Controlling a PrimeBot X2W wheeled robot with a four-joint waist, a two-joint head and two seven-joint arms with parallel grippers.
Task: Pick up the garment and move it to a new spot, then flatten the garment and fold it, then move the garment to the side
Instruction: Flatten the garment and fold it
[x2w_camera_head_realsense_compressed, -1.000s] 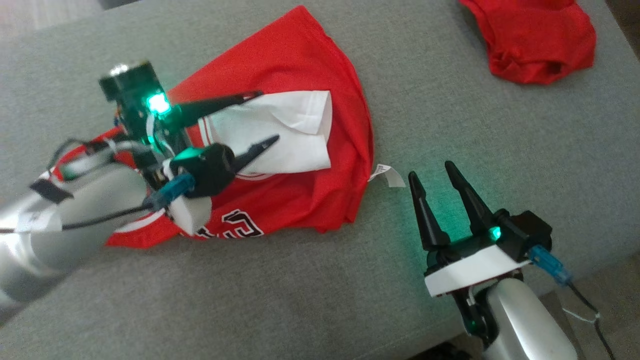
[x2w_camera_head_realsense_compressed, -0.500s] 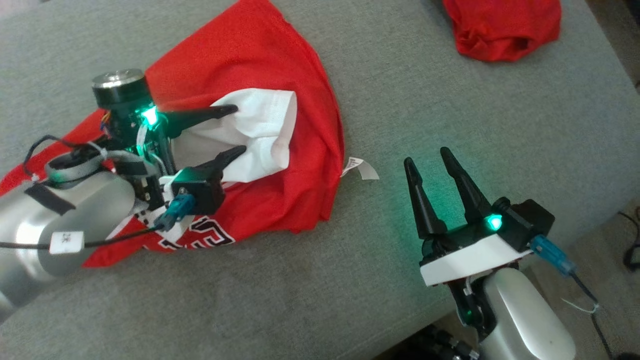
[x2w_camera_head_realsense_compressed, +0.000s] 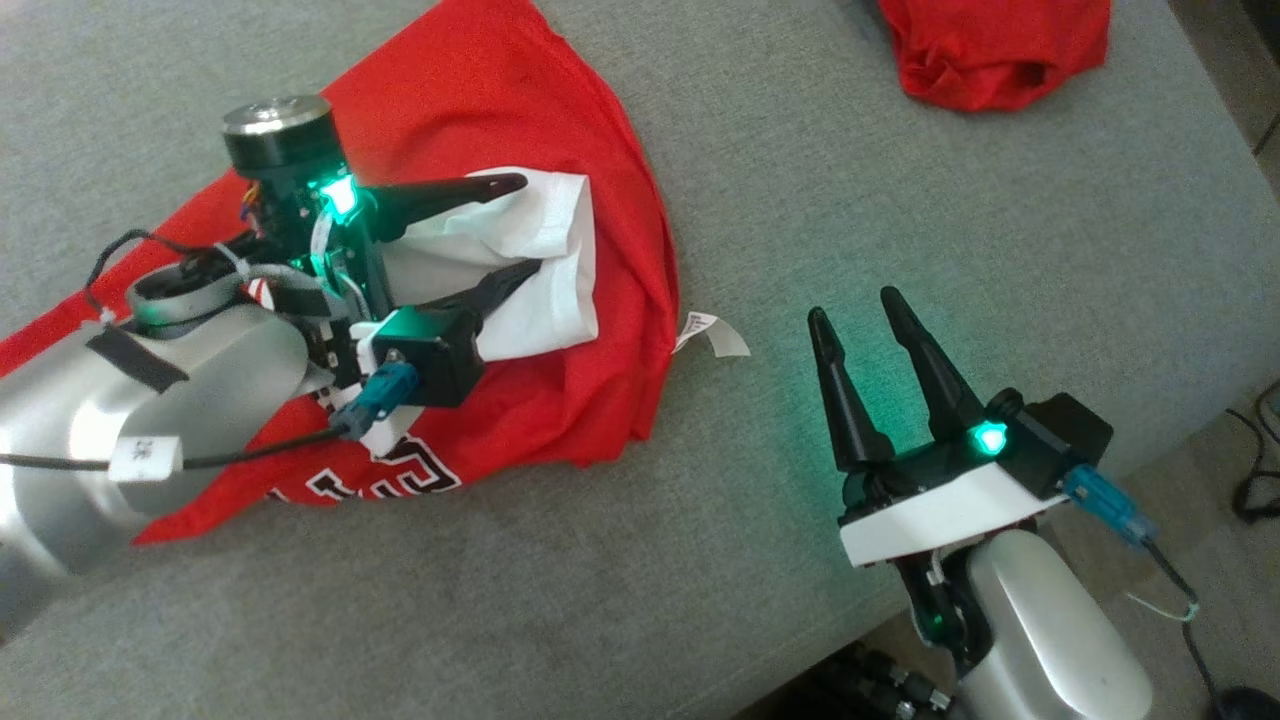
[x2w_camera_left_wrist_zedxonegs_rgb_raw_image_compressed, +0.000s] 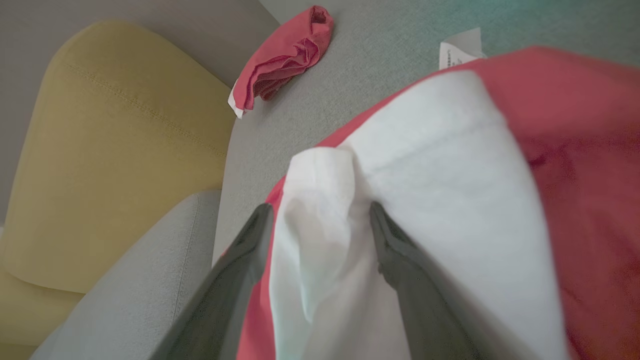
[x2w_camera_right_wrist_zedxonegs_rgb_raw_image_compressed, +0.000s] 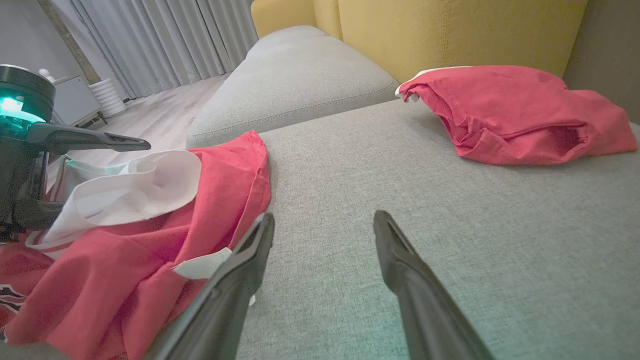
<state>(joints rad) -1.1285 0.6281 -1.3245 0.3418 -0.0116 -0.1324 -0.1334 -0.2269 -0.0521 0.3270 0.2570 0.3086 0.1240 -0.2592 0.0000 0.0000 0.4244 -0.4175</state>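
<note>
The garment (x2w_camera_head_realsense_compressed: 560, 100) is a red jersey with a white sleeve (x2w_camera_head_realsense_compressed: 552, 262), lying crumpled on the grey sofa seat (x2w_camera_head_realsense_compressed: 760, 170). My left gripper (x2w_camera_head_realsense_compressed: 527, 224) is open over it. Its two fingers straddle a raised fold of the white sleeve (x2w_camera_left_wrist_zedxonegs_rgb_raw_image_compressed: 450, 175), with cloth bulging between them at my left gripper (x2w_camera_left_wrist_zedxonegs_rgb_raw_image_compressed: 320, 206). My right gripper (x2w_camera_head_realsense_compressed: 855, 307) hovers open over bare cushion to the right of the garment, with nothing between its fingers. In the right wrist view, my right gripper (x2w_camera_right_wrist_zedxonegs_rgb_raw_image_compressed: 325, 216) points past the garment's edge (x2w_camera_right_wrist_zedxonegs_rgb_raw_image_compressed: 220, 200).
A second red garment (x2w_camera_head_realsense_compressed: 1000, 50) lies bunched at the far right of the seat, also seen as a red bundle (x2w_camera_right_wrist_zedxonegs_rgb_raw_image_compressed: 510, 110). A white label (x2w_camera_head_realsense_compressed: 715, 335) sticks out from the jersey's hem. Yellow back cushions (x2w_camera_left_wrist_zedxonegs_rgb_raw_image_compressed: 100, 150) stand behind. The seat's front edge runs near my right arm.
The head view has shifted. My left gripper has reached further along the white sleeve, which now bunches narrower between its fingers. The right gripper has held its place.
</note>
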